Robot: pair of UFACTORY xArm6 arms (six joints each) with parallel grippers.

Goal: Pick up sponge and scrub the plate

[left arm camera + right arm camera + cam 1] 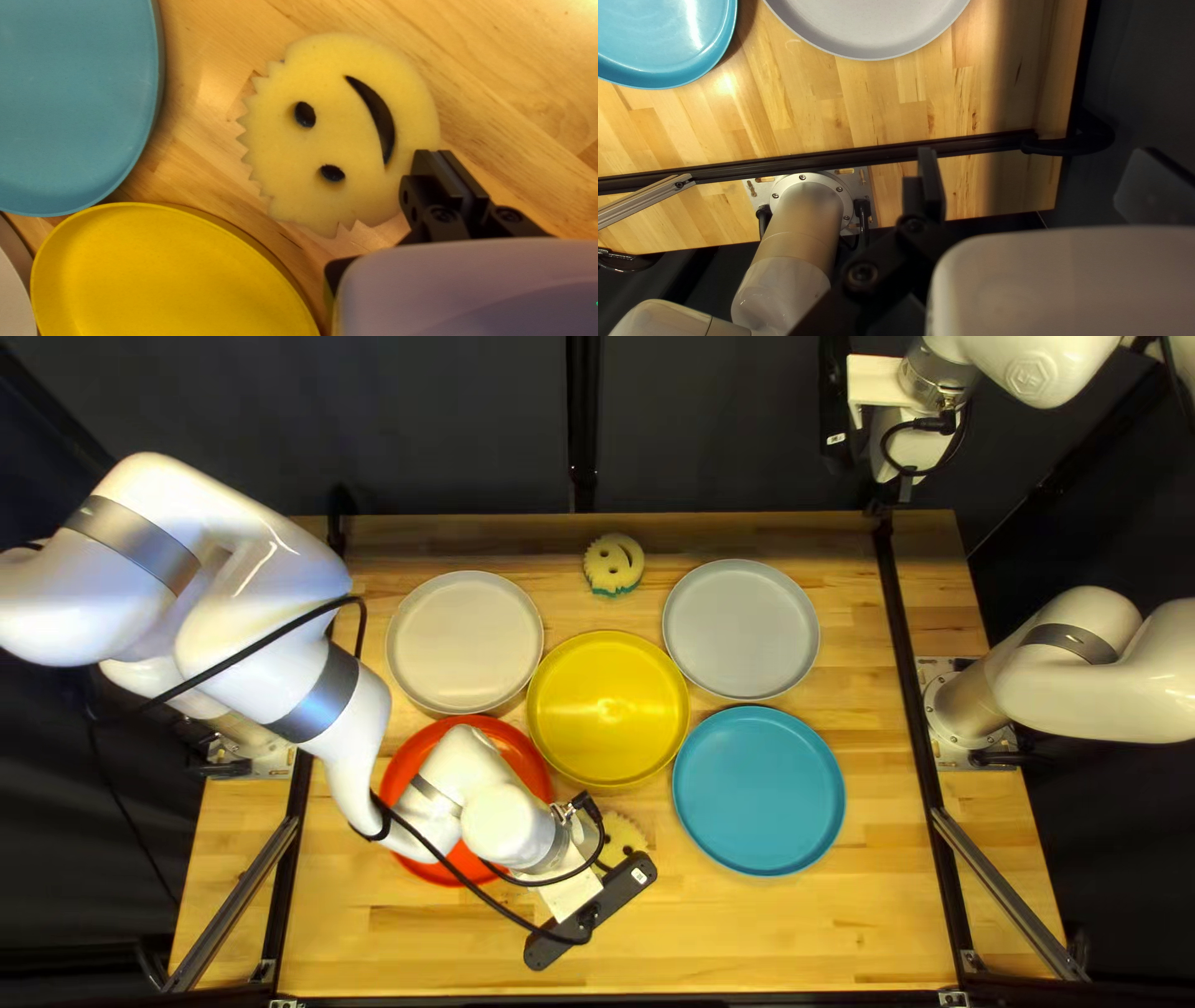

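Note:
My left gripper (567,865) hangs low near the red plate (402,765), partly covering a round yellow sponge (625,836). In the left wrist view this smiling sponge (349,137) lies flat on the table, and the left gripper (445,177) is shut with nothing between its fingers, over the sponge's edge. My right gripper (915,446) is raised beyond the far edge; in its wrist view that gripper (1039,180) stands open and holds nothing. Plates on the table are yellow (608,709), blue (758,790), grey (741,629) and off-white (464,641).
Another smiling sponge (614,564), green underneath, lies near the table's far edge between the off-white and grey plates. The left arm crosses above the red plate. Black rails (915,747) run along both sides of the table.

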